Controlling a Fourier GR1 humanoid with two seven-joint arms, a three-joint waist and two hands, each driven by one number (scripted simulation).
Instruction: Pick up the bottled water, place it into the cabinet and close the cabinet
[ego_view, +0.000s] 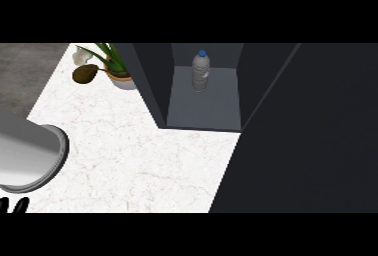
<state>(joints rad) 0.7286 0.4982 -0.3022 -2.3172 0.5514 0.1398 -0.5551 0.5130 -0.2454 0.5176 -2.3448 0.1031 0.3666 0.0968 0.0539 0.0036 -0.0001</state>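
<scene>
The bottled water (200, 71), clear with a blue cap, stands upright on the grey shelf inside the dark cabinet (204, 107), towards the back. The cabinet door (310, 140) is swung open and fills the right side of the view as a large dark panel. My left hand (12, 205) shows only as black fingertips pointing up at the lower left edge, below its grey forearm (26, 155), far from the bottle and holding nothing. My right hand does not show.
A potted plant (111, 67) with green leaves stands on the white marble counter (140, 160) just left of the cabinet. A grey floor area lies beyond the counter's far left edge.
</scene>
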